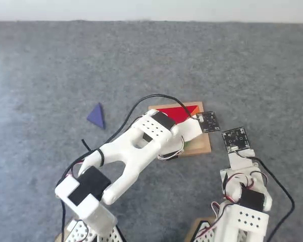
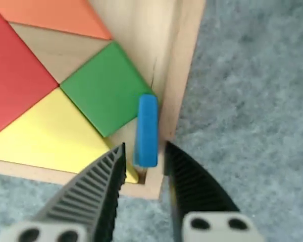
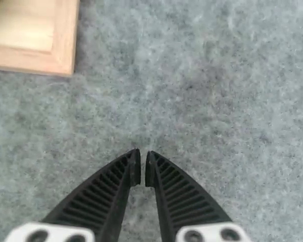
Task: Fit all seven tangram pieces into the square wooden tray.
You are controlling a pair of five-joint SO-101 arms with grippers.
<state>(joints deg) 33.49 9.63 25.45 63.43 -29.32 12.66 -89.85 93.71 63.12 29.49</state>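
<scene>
Your spread left jaws may wedge the on-edge blue piece (image 2: 147, 128) against the tray (image 2: 184, 65) wall; right jaws sit closed.

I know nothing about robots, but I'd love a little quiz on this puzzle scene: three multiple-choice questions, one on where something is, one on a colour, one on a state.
1. Where does the loose blue triangle lie, relative to the wooden tray?
A) inside it
B) on the grey carpet, apart from it
C) leaning on its outer wall

2. What colour is the piece standing on edge against the tray's inner wall?
A) white
B) blue
C) black

3. How is the right gripper?
A) shut, with nothing in it
B) wide open
C) clamped on a piece

Answers:
1 B: the high view shows it on the carpet, well clear of the tray.
2 B: the left wrist view shows a blue slab upright at the tray's corner.
3 A: its fingertips meet over bare carpet.
</scene>
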